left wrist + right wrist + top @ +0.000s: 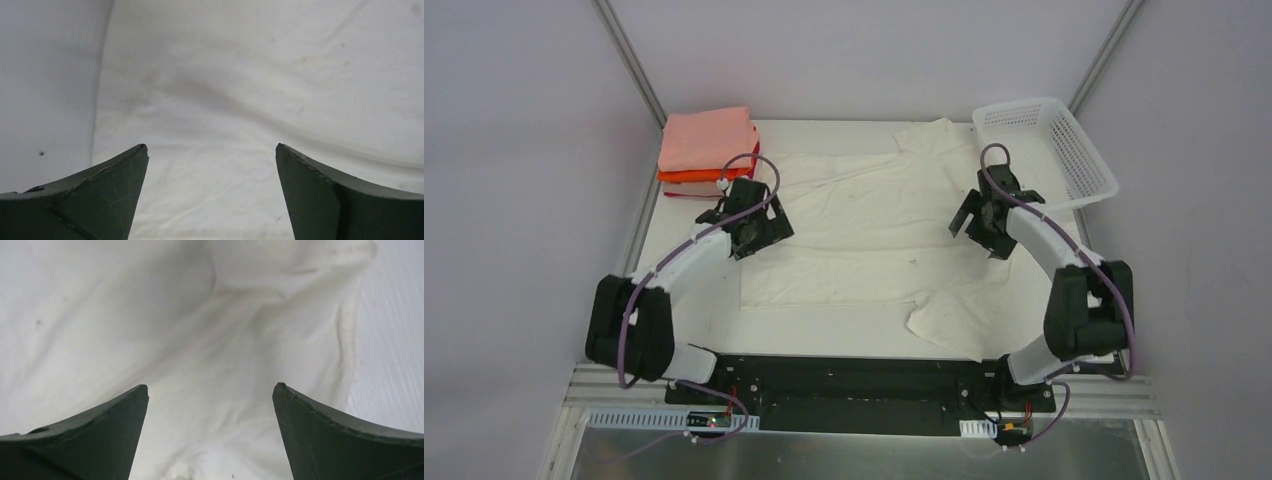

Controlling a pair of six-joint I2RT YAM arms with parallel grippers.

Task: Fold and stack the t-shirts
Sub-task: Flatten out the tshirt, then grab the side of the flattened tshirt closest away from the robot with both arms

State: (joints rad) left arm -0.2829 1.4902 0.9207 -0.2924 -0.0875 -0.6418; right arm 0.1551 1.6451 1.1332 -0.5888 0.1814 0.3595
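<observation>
A large cream-white t-shirt point(874, 230) lies spread across the table, one sleeve at the near right and one at the far right by the basket. A stack of folded shirts stands at the far left: salmon-pink point(706, 138) on top, orange point(686, 176) under it, a sliver of red at its right side. My left gripper point(749, 235) is open and empty over the shirt's left edge; its wrist view shows cream cloth point(250, 100) and, along the left, bare white table. My right gripper point(977, 228) is open and empty over the shirt's right side, above wrinkled cloth point(210, 340).
A white plastic lattice basket point(1044, 150) stands at the far right corner, touching the shirt's sleeve. Grey walls close in on three sides. A black base rail point(864, 380) runs along the near edge.
</observation>
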